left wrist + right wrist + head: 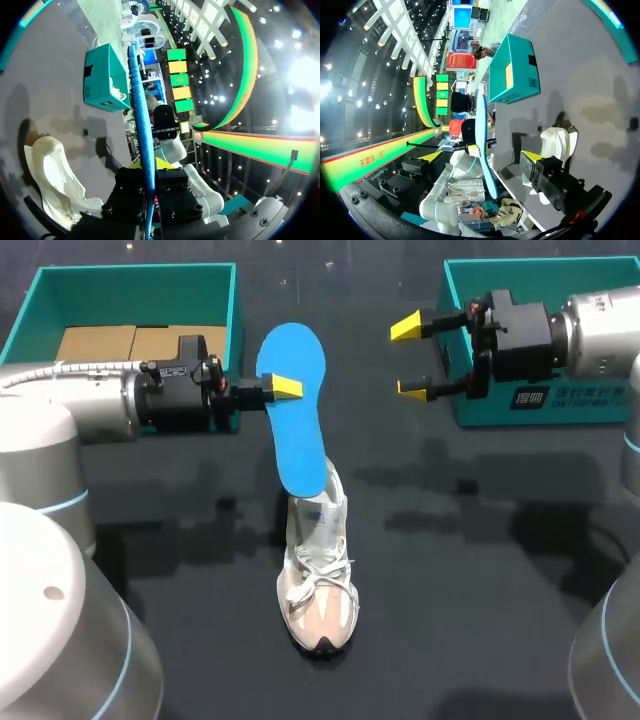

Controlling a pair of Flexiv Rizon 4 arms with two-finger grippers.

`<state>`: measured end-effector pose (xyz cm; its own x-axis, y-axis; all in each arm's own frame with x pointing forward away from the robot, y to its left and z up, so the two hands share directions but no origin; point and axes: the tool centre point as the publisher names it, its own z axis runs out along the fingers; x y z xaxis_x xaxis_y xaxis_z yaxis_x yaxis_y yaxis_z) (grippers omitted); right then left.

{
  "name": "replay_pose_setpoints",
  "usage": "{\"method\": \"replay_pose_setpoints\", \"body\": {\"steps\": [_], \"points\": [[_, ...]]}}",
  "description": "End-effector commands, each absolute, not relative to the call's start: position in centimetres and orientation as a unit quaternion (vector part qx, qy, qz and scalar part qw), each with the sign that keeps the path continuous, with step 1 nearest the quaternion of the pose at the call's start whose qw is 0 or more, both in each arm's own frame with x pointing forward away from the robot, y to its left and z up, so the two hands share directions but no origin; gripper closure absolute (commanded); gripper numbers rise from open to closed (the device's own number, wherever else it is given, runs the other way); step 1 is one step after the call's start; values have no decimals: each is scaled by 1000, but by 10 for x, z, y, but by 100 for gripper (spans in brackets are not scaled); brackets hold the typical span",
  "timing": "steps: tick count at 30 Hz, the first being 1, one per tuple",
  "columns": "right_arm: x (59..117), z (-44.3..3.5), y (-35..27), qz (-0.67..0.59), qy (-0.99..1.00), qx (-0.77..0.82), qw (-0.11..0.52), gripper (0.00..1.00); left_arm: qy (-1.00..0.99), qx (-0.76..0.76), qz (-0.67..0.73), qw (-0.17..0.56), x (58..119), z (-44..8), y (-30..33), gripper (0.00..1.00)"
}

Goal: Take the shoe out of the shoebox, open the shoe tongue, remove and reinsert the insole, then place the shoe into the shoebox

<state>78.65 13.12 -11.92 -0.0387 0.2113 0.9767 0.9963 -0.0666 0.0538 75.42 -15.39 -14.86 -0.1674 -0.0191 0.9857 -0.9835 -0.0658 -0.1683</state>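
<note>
Gripping blue insole [297, 410] by its edge, left end effector [281, 389] closed on it, just right of left teal box [130, 285] with brown cardboard inside
Insole almost level, in the air above shoe
White shoe [318, 590] upright on dark worktop [480, 570], middle, toe toward robot, apart from both boxes
Right end effector [410, 358] open, holding nothing, in front of right teal box [540, 275]
</note>
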Motion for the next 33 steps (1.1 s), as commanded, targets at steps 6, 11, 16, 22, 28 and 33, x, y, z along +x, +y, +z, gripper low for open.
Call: {"method": "replay_pose_setpoints", "body": {"steps": [6, 11, 16, 22, 28, 33], "points": [[777, -88, 124, -386, -614, -604, 330, 0, -520, 495, 537, 443, 757, -153, -160, 100], [776, -76, 132, -337, -648, -625, 275, 0, -520, 495, 537, 443, 757, -153, -160, 100], [776, -61, 146, -278, -675, -653, 199, 0, -520, 495, 537, 443, 757, -153, -160, 100], [770, -50, 162, -230, -688, -675, 137, 0, -520, 495, 537, 443, 757, -153, -160, 100], [759, -44, 181, -175, -704, -682, 87, 0, -520, 495, 537, 443, 757, -153, -160, 100], [750, -40, 201, -144, -719, -678, 53, 0, -520, 495, 537, 443, 757, -153, -160, 100]]}}
